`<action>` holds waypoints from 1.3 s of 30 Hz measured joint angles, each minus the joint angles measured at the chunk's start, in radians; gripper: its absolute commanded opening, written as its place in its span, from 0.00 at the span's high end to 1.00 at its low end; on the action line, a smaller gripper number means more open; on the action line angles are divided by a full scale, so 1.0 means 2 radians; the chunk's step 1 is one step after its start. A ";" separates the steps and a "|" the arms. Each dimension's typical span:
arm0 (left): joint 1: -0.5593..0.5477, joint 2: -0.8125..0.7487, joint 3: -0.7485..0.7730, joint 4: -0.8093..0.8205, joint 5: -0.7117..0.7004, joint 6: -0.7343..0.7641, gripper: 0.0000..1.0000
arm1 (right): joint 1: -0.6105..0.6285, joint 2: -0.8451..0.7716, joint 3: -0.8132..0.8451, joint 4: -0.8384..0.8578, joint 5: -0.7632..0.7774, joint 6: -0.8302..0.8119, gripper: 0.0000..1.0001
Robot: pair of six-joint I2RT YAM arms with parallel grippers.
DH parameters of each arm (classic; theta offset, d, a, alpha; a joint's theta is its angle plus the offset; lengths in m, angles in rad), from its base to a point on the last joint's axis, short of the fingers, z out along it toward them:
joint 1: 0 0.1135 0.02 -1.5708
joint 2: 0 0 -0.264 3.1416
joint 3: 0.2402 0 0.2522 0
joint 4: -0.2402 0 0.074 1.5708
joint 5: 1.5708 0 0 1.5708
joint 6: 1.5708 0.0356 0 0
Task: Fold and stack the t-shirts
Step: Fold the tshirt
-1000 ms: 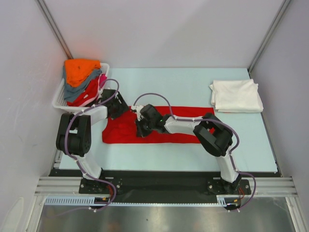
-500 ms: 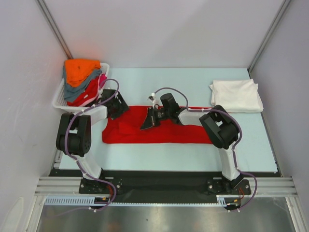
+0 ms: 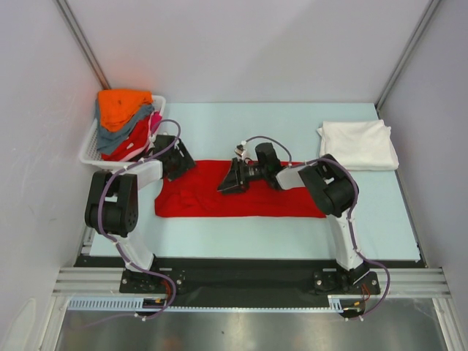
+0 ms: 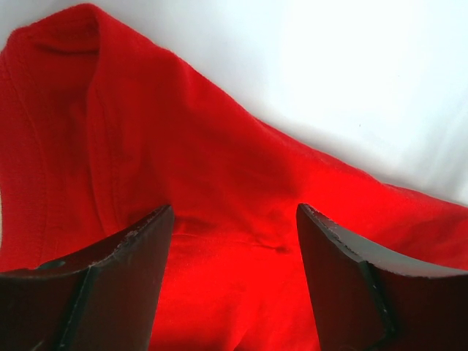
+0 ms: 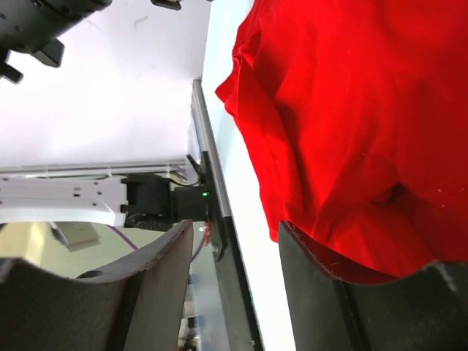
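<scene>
Directly below right tool (image 3: 232, 180), red t-shirt (image 3: 197, 201), unheld

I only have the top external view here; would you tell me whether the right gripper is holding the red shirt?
Observer: No. In the right wrist view the right gripper has parted jaws with nothing between them; the red t-shirt lies beyond.
Operator: Thank you. And the left one?
Observer: The left gripper is open too, its fingers straddling red cloth without pinching it.
Operator: Is the cloth there flat?
Observer: No, that wrist view shows soft creases.
</scene>
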 measured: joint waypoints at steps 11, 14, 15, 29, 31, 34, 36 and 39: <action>0.000 -0.003 0.000 0.000 0.001 0.002 0.26 | 0.080 -0.073 0.037 -0.249 0.204 -0.246 0.59; 0.000 -0.004 0.000 -0.001 0.002 0.002 0.26 | 0.119 -0.096 0.044 -0.277 0.267 -0.290 0.60; 0.000 -0.004 0.000 -0.001 0.002 0.002 0.26 | 0.132 -0.100 0.046 -0.285 0.289 -0.304 0.61; 0.000 -0.004 0.000 -0.001 0.004 0.002 0.26 | 0.223 -0.098 0.063 -0.346 0.493 -0.420 0.53; 0.000 -0.004 0.000 -0.001 0.004 0.002 0.26 | 0.227 -0.096 0.067 -0.347 0.503 -0.425 0.53; 0.000 -0.004 0.000 -0.001 0.004 0.002 0.26 | 0.229 -0.090 0.076 -0.353 0.517 -0.430 0.53; 0.000 -0.004 0.000 -0.001 0.004 0.002 0.26 | 0.229 -0.084 0.081 -0.354 0.524 -0.431 0.53; 0.000 -0.004 0.000 -0.001 0.004 0.002 0.26 | 0.229 -0.073 0.087 -0.357 0.528 -0.433 0.56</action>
